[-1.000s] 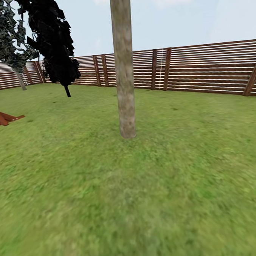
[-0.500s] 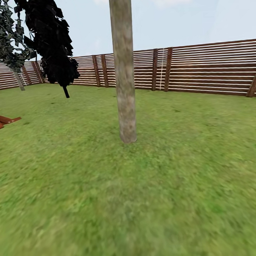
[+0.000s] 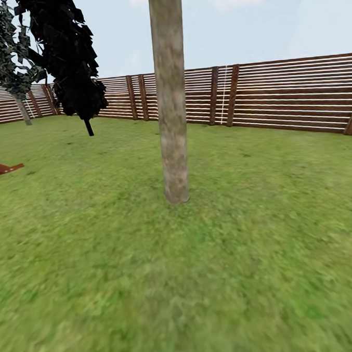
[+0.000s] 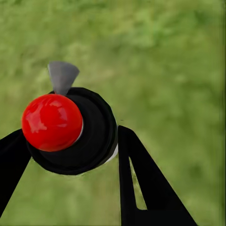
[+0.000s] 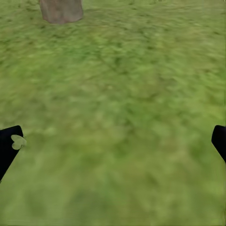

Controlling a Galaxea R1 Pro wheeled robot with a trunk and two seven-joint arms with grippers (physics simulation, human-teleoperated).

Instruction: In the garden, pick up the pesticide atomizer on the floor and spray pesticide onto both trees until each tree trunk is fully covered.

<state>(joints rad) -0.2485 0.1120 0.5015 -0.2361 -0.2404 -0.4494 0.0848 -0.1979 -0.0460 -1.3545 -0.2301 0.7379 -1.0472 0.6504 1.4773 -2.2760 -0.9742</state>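
Robot facing a tree trunk with the sprayer in hand

The left gripper (image 4: 70, 155) was clamped around the pesticide atomizer (image 4: 70, 129), its black fingers on either side of the dark body, red cap up and grey nozzle pointing out over the grass (image 3: 264, 254), probably held ready for spraying. The right gripper (image 5: 113, 146) was spread wide and held nothing. The grey-beige tree trunk (image 3: 171, 103) stood straight ahead, well in front of the wooden fence (image 3: 291, 93), with no white specks visible on it.
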